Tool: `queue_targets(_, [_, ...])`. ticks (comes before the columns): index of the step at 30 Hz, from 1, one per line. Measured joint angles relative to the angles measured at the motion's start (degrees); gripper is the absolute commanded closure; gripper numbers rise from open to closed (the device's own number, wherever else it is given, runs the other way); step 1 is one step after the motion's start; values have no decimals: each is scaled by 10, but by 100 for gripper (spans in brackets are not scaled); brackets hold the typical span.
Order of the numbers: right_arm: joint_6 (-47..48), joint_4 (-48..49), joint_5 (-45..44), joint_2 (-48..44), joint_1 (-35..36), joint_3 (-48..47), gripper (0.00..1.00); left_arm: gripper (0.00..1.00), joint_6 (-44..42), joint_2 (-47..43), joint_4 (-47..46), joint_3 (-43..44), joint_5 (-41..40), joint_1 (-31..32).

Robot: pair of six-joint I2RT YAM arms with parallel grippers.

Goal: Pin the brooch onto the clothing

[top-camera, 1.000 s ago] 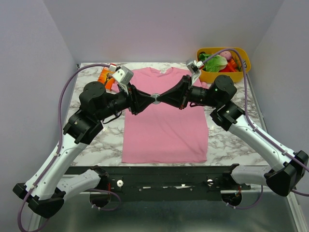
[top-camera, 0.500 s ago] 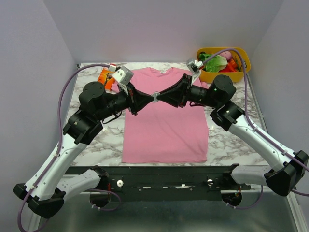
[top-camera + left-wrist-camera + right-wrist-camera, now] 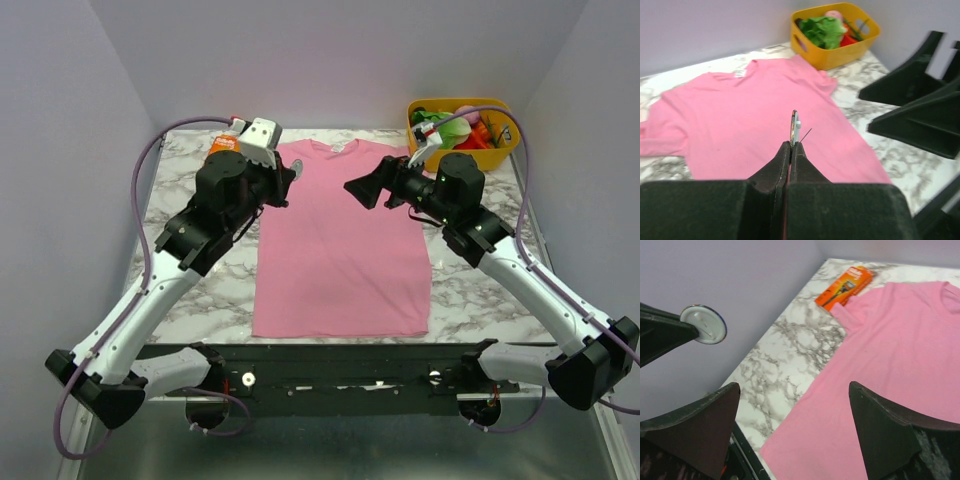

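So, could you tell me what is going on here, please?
The left gripper holds the brooch in the air, its fingers shut on the disc's edge with the pin sticking out. The right gripper faces it, open and empty. The pink T-shirt lies flat on the marble table, and the brooch is not yet pinned to it.
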State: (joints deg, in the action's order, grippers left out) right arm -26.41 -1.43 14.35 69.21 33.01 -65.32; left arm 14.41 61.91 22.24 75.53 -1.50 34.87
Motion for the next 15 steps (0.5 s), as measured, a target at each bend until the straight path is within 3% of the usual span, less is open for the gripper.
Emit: queue_targets(15, [-10, -37, 18, 71, -50, -1, 0, 100, -129, 194, -95, -3, -214, 0])
